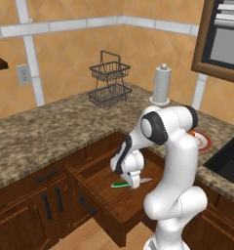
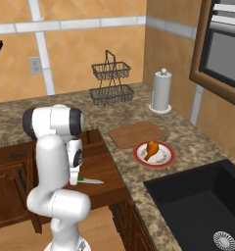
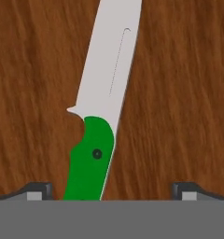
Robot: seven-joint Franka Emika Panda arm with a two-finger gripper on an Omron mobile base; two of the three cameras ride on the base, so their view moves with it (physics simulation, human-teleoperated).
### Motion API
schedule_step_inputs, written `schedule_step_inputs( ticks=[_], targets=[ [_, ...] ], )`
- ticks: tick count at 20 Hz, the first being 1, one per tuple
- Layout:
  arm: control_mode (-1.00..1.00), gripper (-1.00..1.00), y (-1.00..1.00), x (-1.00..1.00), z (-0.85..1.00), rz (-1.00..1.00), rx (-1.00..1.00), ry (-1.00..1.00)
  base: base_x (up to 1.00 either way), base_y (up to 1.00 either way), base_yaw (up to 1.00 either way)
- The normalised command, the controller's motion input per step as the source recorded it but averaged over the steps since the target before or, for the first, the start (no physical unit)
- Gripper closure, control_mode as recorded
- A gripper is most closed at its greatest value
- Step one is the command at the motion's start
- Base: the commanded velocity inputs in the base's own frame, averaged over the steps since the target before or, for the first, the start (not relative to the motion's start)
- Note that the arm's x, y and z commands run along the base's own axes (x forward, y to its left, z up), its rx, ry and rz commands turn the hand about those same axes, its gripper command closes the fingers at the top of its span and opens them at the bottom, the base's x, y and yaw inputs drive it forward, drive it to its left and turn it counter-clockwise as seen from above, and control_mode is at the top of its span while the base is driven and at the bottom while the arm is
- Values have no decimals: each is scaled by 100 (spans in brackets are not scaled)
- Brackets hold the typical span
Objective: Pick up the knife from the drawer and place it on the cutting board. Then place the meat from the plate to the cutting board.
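Green-handled, the knife [image 3: 92,154] lay flat on the wooden floor of the pulled-out drawer [image 1: 102,188], directly beneath my tool [image 3: 112,191], whose fingertips [image 3: 39,190] stood apart on either side of the handle, touching nothing. Beyond my tool, on the counter [image 2: 188,142], the meat [image 2: 151,148] sat on the plate [image 2: 154,154], just beside the cutting board [image 2: 136,133].

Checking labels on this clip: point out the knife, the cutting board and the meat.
knife [image 3: 92,161]: hand view, on the green handle.
cutting board [image 2: 136,134]: right base view, middle of the bare top face.
meat [image 2: 151,148]: right base view, thick end of the drumstick.
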Motion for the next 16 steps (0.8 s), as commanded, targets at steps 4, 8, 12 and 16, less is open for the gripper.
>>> schedule_step_inputs(
  ticks=[4,8,12,16],
  targets=[
    [-100,-100,0,2,-20,0,1,0,0,0,0],
    [-100,-100,4,0,-30,0,2,0,0,0,0],
    [-100,-100,1,0,-23,0,3,0,0,0,0],
    [-100,100,1,0,-16,0,1,0,0,0,0]
  ],
)
